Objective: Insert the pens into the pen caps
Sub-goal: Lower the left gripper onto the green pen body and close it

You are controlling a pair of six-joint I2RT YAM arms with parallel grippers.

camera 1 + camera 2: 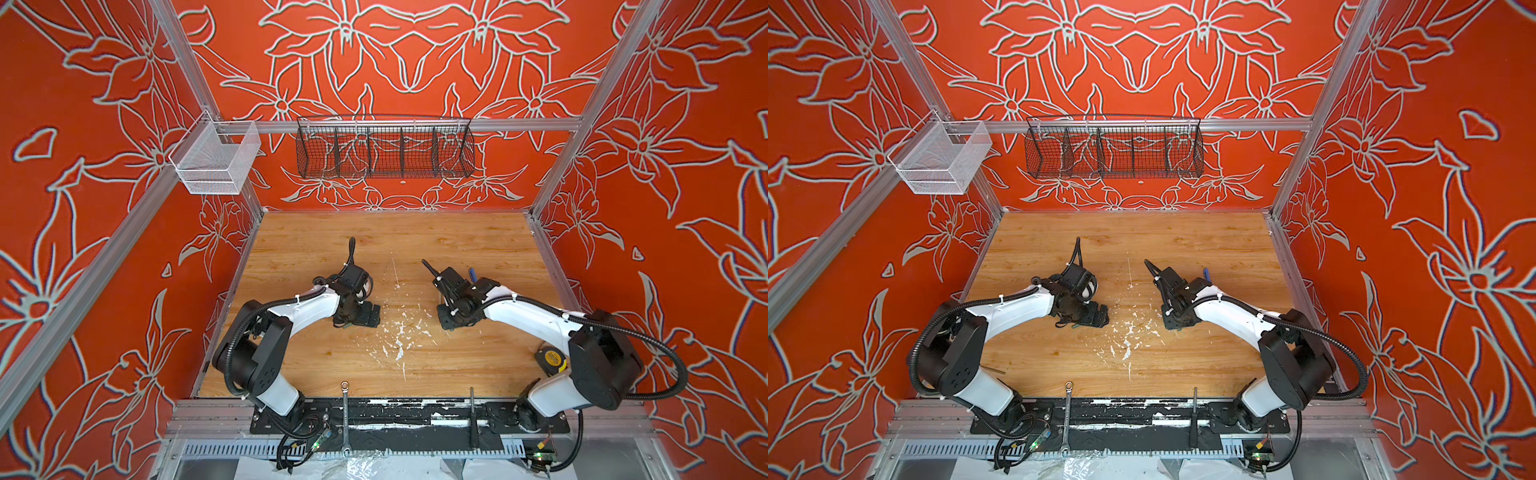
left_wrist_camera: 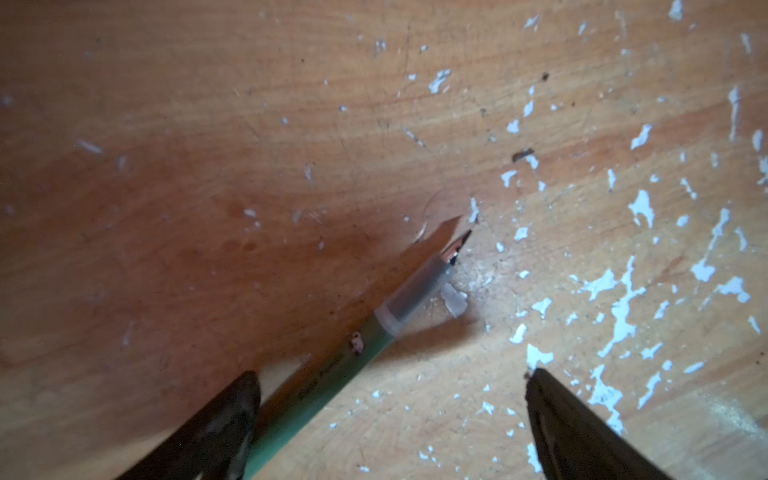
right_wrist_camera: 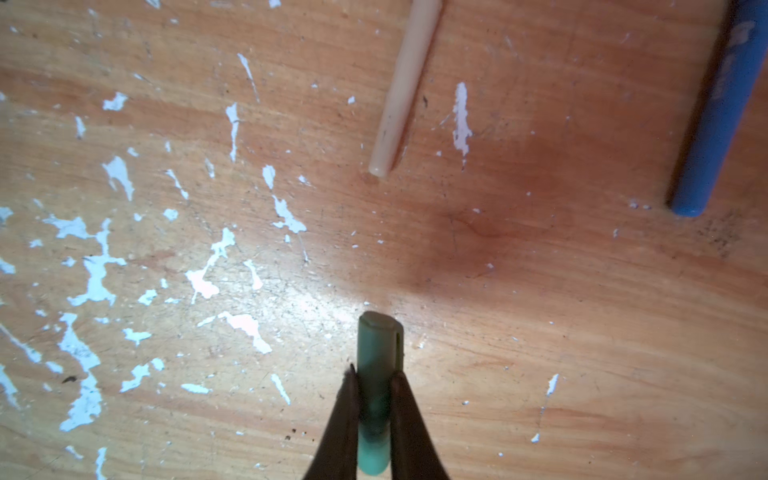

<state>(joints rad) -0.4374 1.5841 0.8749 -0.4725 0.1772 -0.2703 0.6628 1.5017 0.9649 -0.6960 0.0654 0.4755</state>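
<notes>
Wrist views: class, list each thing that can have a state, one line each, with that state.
green pen: uncapped, lying loose
green cap: off its pen, gripped
left gripper: open, straddling the green pen
right gripper: shut on the green cap
tan pen: lying loose, tip out of view
blue pen: lying loose, tip out of view

The green pen runs off the frame's edge in the left wrist view, its rear end unseen and the print on its barrel a blur. In the right wrist view the tan pen and blue pen are likewise cropped, tips out of frame, the blue one's white lettering unreadable. The right gripper covers the middle of the green cap. In both top views the right arm hides all but a sliver of the blue pen, toward the table's right edge.
</notes>
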